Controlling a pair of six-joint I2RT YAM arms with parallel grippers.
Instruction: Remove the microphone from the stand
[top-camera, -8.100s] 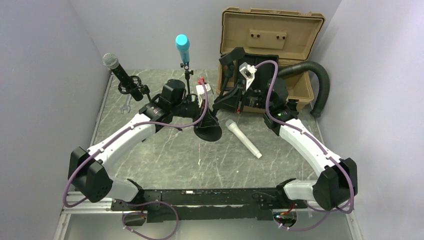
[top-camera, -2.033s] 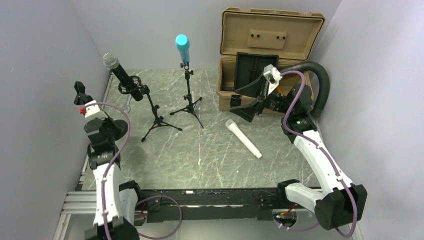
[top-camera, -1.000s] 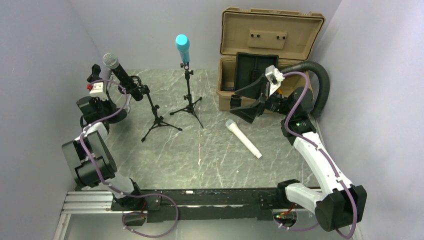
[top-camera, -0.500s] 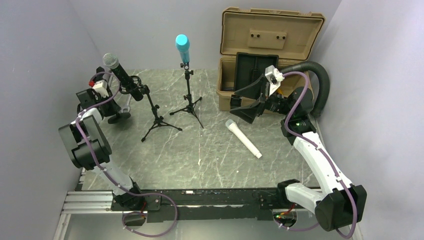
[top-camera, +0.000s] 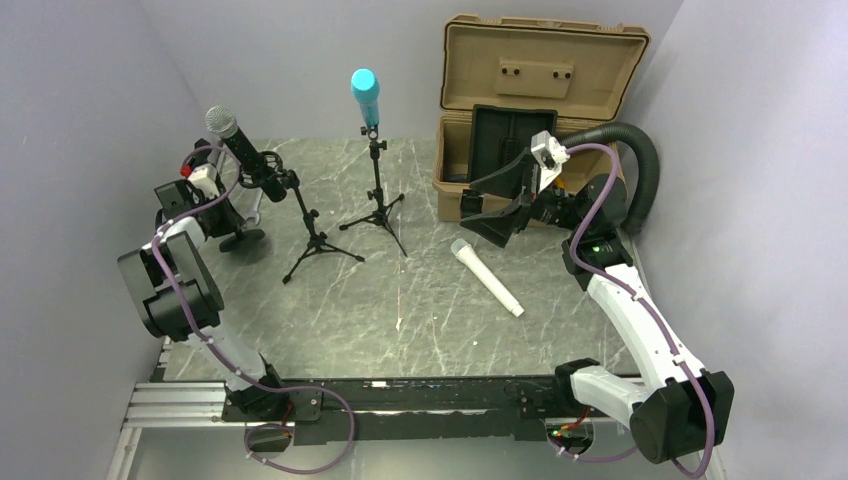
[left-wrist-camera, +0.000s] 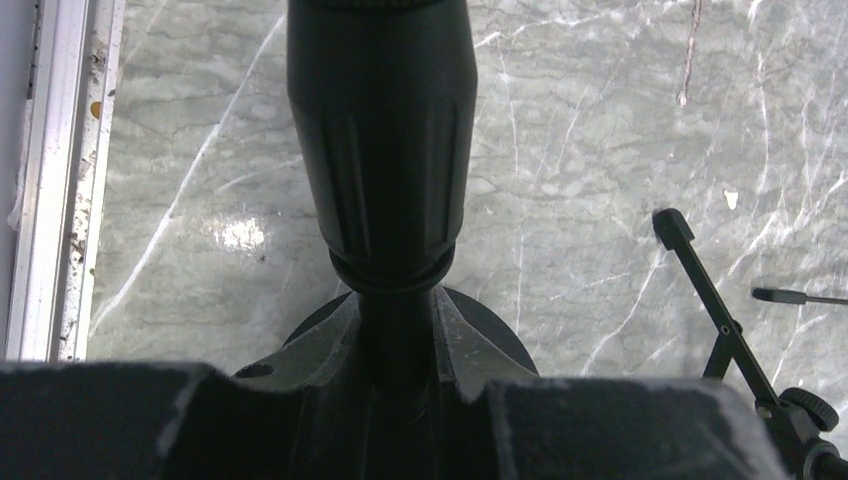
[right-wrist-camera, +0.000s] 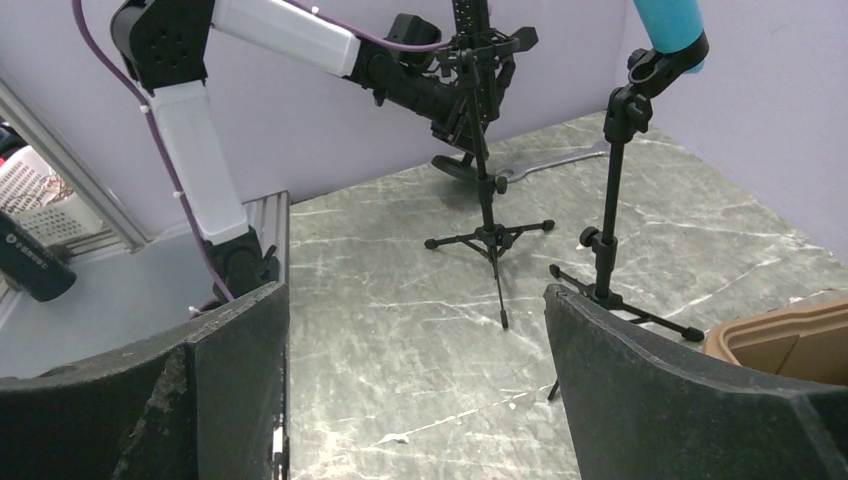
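Two seconds ago my left arm is still folded up out by the left wall. Now it's tucked in behind the black microphone (top-camera: 238, 145), which is where it belongs, clipped at a tilt on top of the stand (top-camera: 305, 215) at the far left of the table (top-camera: 400, 310). Over the last half second it barely shifts, so I read that as the carry being done and the release being next.

In the wrist view the left gripper (left-wrist-camera: 398, 345) has the thin pole of a round-based stand running down between its fingers, with the fat upper part of the stand filling the frame above. It looks snug, but it's all black on black down there, so I can't tell whether the fingers are pressing on it or just sitting either side.

The right gripper (top-camera: 487, 205) hangs in front of the tan case (top-camera: 545, 60) with its fingers spread wide and nothing in them, same spot as two seconds back. So it's out of this one.

One white microphone (top-camera: 487, 277) lies loose on the table and the blue microphone (top-camera: 365, 88) is up on the middle stand, both well clear.

Next is setting the round-based stand upright on the table, then letting go of it. If I yank sideways, I reckon the stand tips.
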